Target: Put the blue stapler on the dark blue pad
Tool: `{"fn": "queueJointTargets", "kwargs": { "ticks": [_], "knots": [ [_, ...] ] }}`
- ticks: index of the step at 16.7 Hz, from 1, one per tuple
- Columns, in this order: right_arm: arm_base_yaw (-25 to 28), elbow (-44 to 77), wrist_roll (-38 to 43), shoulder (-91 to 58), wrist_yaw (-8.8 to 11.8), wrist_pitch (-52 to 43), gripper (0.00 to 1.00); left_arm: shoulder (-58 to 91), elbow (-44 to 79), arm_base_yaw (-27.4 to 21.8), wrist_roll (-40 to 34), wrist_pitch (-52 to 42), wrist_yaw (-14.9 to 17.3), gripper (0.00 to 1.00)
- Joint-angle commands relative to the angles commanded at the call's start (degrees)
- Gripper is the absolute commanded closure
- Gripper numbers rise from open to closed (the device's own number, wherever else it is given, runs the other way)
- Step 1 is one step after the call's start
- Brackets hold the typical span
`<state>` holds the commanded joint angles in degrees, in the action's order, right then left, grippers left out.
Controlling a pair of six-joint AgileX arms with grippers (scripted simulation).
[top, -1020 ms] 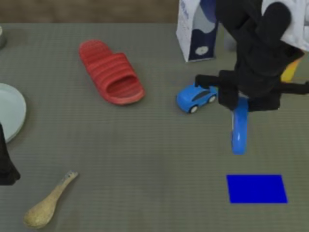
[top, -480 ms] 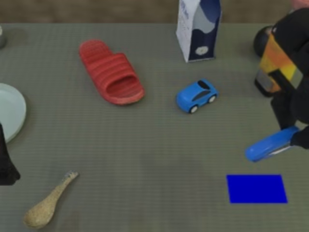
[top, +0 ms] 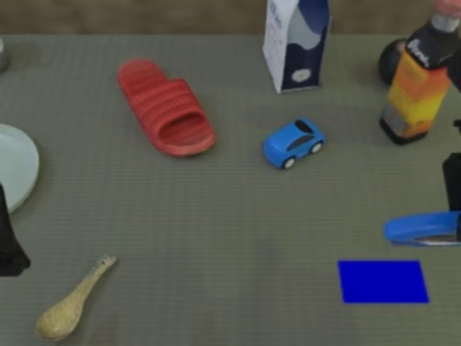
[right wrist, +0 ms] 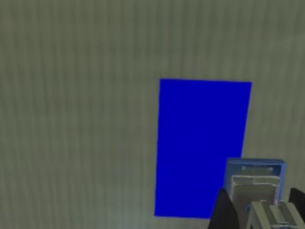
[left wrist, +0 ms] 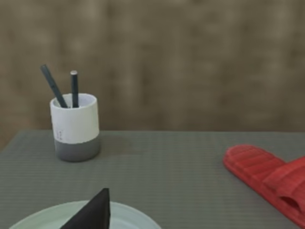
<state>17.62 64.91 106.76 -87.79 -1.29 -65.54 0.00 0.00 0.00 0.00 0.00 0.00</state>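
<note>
The right gripper [right wrist: 259, 210] pinches the blue stapler [top: 421, 229] between its jaws at the table's right edge. The stapler lies level above the table, just beyond the dark blue pad [top: 383, 281], not touching it. The left gripper [left wrist: 90, 214] sits parked at the left edge beside the pale plate [top: 16, 167]; whether its jaws are spread cannot be told.

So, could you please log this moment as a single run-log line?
right gripper: shut on blue stapler, raised near table's right edge | dark blue pad: bare | stapler: not yet placed | left gripper: parked at left edge
</note>
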Motion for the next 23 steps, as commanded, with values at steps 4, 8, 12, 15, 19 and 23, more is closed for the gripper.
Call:
{"fn": "queueJointTargets", "kwargs": {
  "ticks": [4,8,12,15,19,23],
  "knots": [
    [0.3,0.2,0.0,-0.2,-0.1,0.1,1.00,0.0,0.0,0.0,0.0,0.0,0.0,0.00],
    [1.1,-2.5,0.7,-2.1,-0.1,4.3,1.00,0.0,0.0,0.0,0.0,0.0,0.0,0.00],
    [2.8,-8.7,2.8,-6.6,-0.1,16.0,1.00,0.0,0.0,0.0,0.0,0.0,0.0,0.00],
    [3.9,-12.5,4.0,-9.5,-0.1,22.1,1.00,0.0,0.0,0.0,0.0,0.0,0.0,0.00],
    [4.1,-13.2,4.3,-10.0,-0.1,23.2,1.00,0.0,0.0,0.0,0.0,0.0,0.0,0.00],
    [4.1,-13.2,4.3,-10.0,-0.1,23.2,0.77,0.0,0.0,0.0,0.0,0.0,0.0,0.00]
  ]
}}
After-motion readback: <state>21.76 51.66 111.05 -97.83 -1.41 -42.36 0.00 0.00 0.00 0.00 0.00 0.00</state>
